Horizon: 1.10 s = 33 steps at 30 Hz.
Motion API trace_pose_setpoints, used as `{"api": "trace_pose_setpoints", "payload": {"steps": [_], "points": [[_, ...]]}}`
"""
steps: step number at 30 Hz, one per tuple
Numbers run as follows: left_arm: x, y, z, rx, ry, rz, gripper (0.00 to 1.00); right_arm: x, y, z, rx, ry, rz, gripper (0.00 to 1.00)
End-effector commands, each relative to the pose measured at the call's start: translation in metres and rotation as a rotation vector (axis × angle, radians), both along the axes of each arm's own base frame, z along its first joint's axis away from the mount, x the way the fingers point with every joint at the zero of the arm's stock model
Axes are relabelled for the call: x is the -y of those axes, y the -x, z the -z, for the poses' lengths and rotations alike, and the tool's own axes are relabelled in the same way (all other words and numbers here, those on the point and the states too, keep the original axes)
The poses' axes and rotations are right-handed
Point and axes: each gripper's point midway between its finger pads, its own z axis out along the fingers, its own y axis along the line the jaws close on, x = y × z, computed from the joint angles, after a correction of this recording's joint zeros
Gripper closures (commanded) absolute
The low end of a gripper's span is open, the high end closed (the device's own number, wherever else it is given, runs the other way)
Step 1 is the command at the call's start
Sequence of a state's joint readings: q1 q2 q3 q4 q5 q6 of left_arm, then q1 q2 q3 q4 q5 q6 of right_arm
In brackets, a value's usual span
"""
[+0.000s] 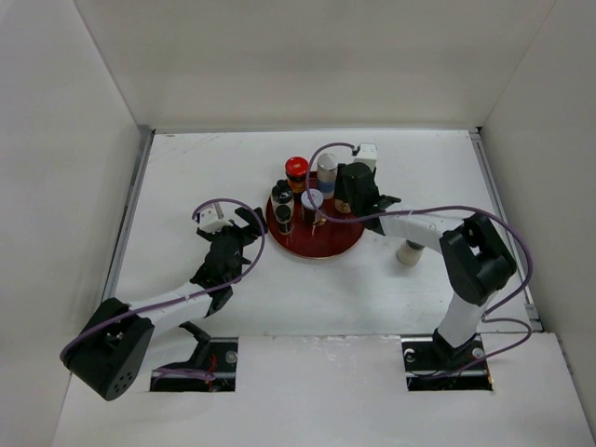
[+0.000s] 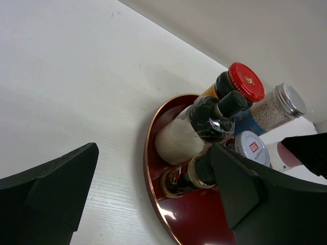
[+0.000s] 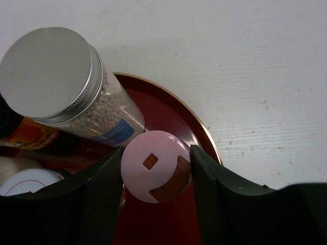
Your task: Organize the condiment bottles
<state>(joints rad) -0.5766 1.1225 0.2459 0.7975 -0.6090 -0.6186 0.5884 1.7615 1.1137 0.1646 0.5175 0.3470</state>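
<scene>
The round red tray [image 1: 337, 242] holds several condiment bottles: a red-lidded dark jar [image 1: 296, 169], a grey-lidded jar of white beads [image 1: 327, 168], a white-lidded jar [image 1: 312, 198], a black-capped bottle [image 1: 282, 193] and a small dark bottle [image 1: 284, 220]. My right gripper [image 1: 352, 200] is shut on the pink-lidded bottle [image 3: 156, 166] over the tray's right side, with the grey-lidded jar [image 3: 51, 76] just beside it. A pale cream bottle [image 1: 409, 253] stands on the table right of the tray. My left gripper [image 1: 233, 237] is open and empty, left of the tray.
In the left wrist view the tray's rim [image 2: 146, 153] lies between my open fingers, with the small dark bottle [image 2: 189, 176] close to the right finger [image 2: 240, 189]. White walls enclose the table on the left, back and right.
</scene>
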Motion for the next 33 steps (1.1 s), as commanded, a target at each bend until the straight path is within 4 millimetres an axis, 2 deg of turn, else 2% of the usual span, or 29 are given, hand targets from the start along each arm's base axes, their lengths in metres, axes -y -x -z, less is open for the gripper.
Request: {"api": "trace_pose_setpoints", "payload": {"steps": [1,7,9,12,13,16,19,23,26,29,33], "points": [[0.003,-0.003,-0.01,0.038,0.039,0.006,0.07,-0.006,-0.013,-0.021,0.064,-0.046,0.002,0.43],[0.003,-0.003,-0.01,0.038,0.039,0.006,0.07,-0.006,-0.01,-0.019,0.053,-0.036,-0.004,0.23],[0.003,-0.003,-0.01,0.038,0.039,0.006,0.07,-0.004,-0.007,-0.028,0.065,-0.038,-0.008,0.14],[0.003,-0.002,-0.011,0.042,0.041,0.006,0.07,0.007,0.004,-0.059,0.112,-0.059,0.009,0.04],[0.002,-0.002,-0.011,0.042,0.041,0.006,0.07,0.015,0.012,-0.075,0.142,-0.067,0.021,0.01],[0.002,-0.001,-0.013,0.047,0.044,0.005,0.07,0.041,0.035,-0.104,0.204,-0.066,0.067,0.0],[0.0,0.001,-0.013,0.049,0.045,0.0,0.07,0.085,0.07,-0.115,0.236,-0.035,0.181,0.0],[0.001,0.001,-0.013,0.051,0.048,0.002,0.07,0.138,0.12,-0.103,0.217,0.016,0.327,0.0],[0.003,0.0,-0.011,0.045,0.046,0.011,0.07,0.164,0.147,-0.087,0.18,0.057,0.398,0.0],[0.003,0.001,-0.013,0.05,0.051,0.012,0.07,0.172,0.162,-0.064,0.103,0.078,0.411,0.0],[0.002,0.002,-0.015,0.054,0.055,0.009,0.07,0.164,0.165,-0.04,0.022,0.041,0.377,0.0]]}}
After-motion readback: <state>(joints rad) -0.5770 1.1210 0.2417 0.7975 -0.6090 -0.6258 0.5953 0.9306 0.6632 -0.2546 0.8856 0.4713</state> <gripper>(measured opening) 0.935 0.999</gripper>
